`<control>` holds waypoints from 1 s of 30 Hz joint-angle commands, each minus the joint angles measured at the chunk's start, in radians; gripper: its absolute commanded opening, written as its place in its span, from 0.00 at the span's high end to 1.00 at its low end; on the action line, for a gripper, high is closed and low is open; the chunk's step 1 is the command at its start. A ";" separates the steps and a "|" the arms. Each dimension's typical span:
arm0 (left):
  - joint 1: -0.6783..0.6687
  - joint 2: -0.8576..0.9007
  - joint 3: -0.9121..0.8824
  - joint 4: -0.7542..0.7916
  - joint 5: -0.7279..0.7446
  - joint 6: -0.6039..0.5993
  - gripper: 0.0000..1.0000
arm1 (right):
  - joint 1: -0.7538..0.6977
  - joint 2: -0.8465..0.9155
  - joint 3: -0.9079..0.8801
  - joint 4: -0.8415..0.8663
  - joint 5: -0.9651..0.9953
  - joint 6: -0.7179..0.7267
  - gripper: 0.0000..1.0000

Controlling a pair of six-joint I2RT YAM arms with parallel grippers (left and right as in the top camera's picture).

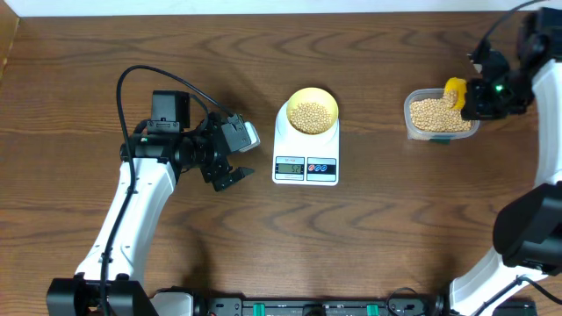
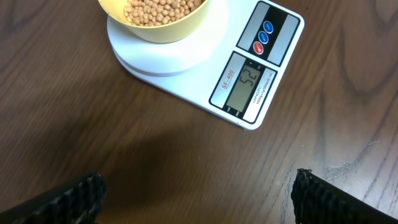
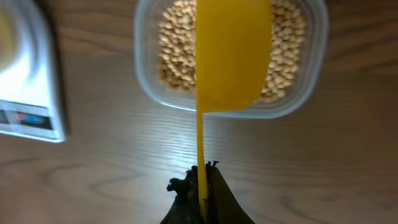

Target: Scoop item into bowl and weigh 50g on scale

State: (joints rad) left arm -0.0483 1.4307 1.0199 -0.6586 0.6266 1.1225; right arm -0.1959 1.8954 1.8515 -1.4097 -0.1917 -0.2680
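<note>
Brown wood-grain table [image 1: 88, 70]: carries all items.

White flat digital scale [image 1: 306, 149]: lies ahead of the left gripper [image 2: 199, 205], apart from it. Left fingers [image 2: 81, 196] are spread wide with nothing between them. The grey display appears to read 52.

Clear rounded-rectangular plastic tub [image 3: 146, 87]: directly ahead of the right gripper [image 3: 200, 186], just past its fingertips, and well apart from the left fingers.

Small round pale-yellow bowl [image 2: 161, 31]: sits on the scale's round platform, at the end far from the left fingers, beyond the display.

Bright yellow long-handled plastic scoop [image 3: 233, 56]: thin handle is pinched between the closed right fingers. Its cup reaches out over the tub, underside toward the wrist camera. Contact with the tub contents cannot be told.

Small round tan-beige beans [image 1: 312, 116]: one heap fills the bowl on the scale, and a larger lot lies in the tub under the scoop.
</note>
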 commanded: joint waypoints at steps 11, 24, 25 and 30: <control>0.003 -0.013 0.003 -0.004 0.016 -0.009 0.02 | 0.225 -0.010 0.011 0.012 0.452 0.036 0.99; 0.003 -0.013 0.003 -0.004 0.016 -0.009 0.02 | 0.268 -0.010 0.011 0.021 0.448 0.036 0.99; 0.003 -0.013 0.003 -0.004 0.016 -0.009 0.03 | 0.269 -0.010 0.011 0.028 0.410 0.036 0.99; 0.003 -0.013 0.003 -0.004 0.016 -0.009 0.02 | 0.286 -0.010 0.046 0.081 0.127 0.036 0.99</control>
State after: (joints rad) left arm -0.0483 1.4303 1.0199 -0.6582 0.6262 1.1225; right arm 0.0677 1.8954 1.8534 -1.3514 0.1383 -0.2451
